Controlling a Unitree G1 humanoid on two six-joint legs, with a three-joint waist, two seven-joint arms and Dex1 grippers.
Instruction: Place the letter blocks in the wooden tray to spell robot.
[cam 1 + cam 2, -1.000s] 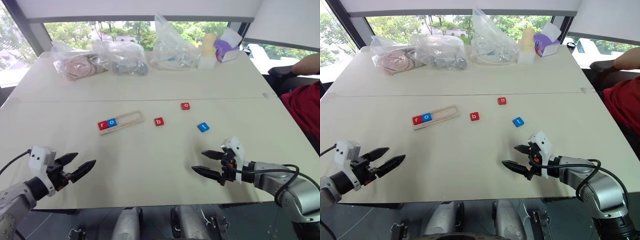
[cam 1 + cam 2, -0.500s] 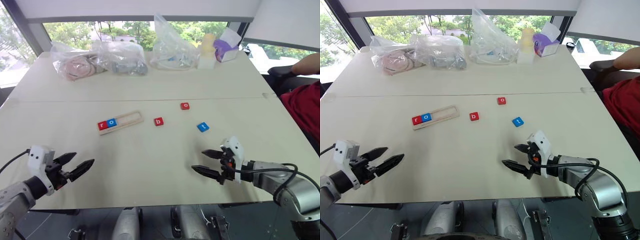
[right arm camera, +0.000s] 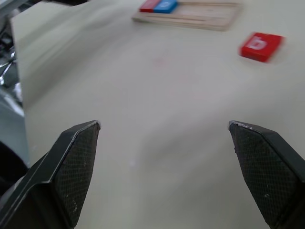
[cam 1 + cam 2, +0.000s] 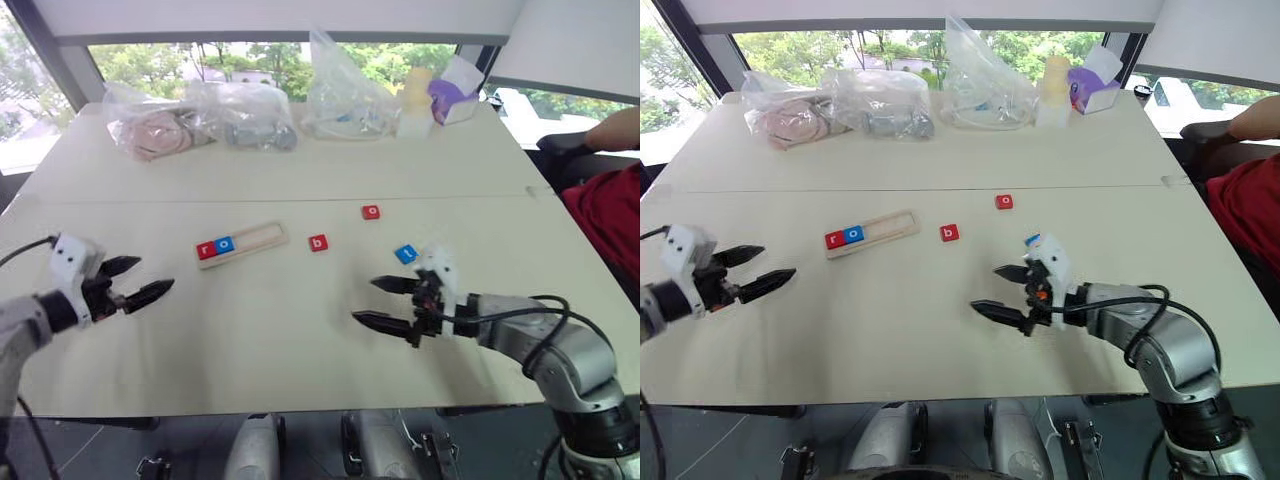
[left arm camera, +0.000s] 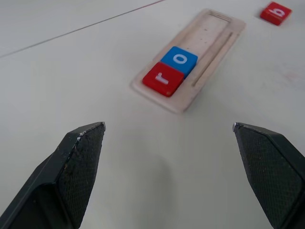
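A wooden tray (image 4: 241, 243) lies on the counter (image 4: 300, 340), holding a red r block (image 4: 205, 251) and a blue o block (image 4: 224, 244). Red b block (image 4: 318, 242) and red o block (image 4: 371, 212) lie loose. The right end effector (image 4: 385, 303), wide open, partly hides the blue t block (image 4: 405, 254). The left end effector (image 4: 140, 280) hangs wide open, empty.

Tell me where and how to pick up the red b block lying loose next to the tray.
The red b block lies flat on the table, apart from the tray, with bare surface all round. Probably best to come straight down from above and pinch two opposite side edges; it is too thin for a level approach. The open right hand is nearer.
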